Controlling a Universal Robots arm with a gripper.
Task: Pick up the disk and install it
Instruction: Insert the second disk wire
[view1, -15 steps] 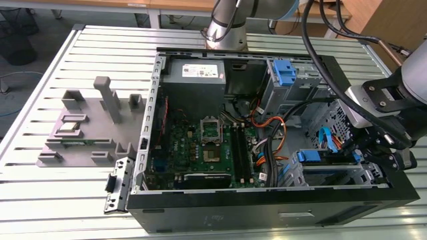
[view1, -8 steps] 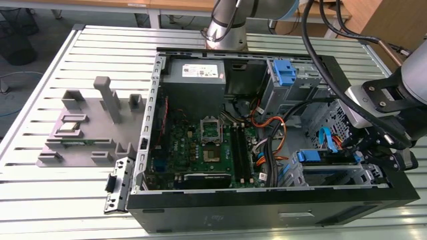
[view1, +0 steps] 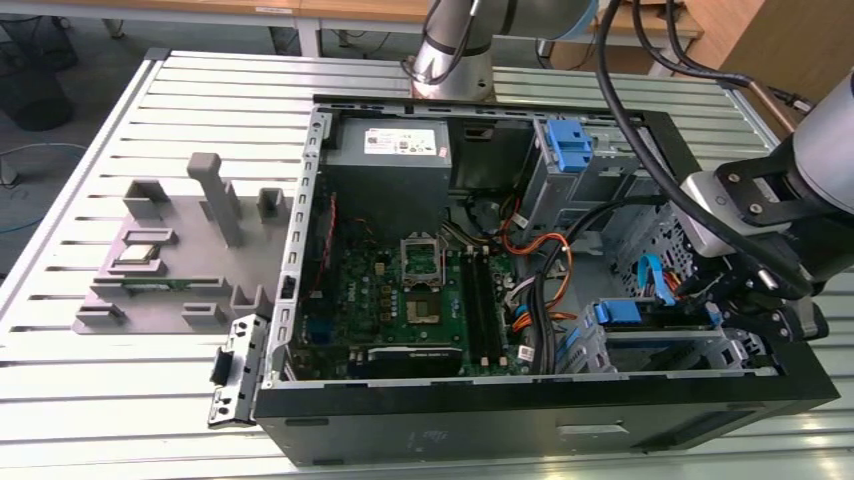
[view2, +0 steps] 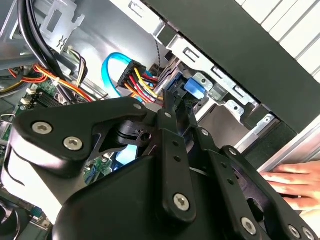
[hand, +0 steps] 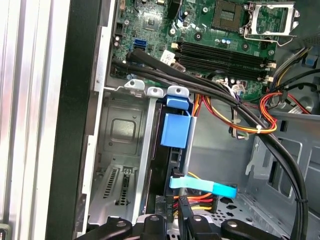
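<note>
The disk (hand: 172, 127), edge-on in its blue bracket, is sitting in the computer case's (view1: 534, 410) drive cage; the pincer (hand: 176, 220) is hovering at its cabled end, apparently narrowed around it.

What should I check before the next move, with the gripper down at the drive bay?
1. Disk in the drive bay: it stands in the slot with its blue bracket up. Ok.
2. Disk fully latched: cannot tell.
3. Gripper position: right at the disk's blue bracket inside the case. Ok.
4. Blue data cable at the disk's end: it lies there beside the coloured power wires; whether it is plugged in, cannot tell.
5. Black cable bundle: it runs close past the bracket's top; clearance, cannot tell.
6. Work area free of people: a hand rests beside the case near the gripper. Not ok.
</note>
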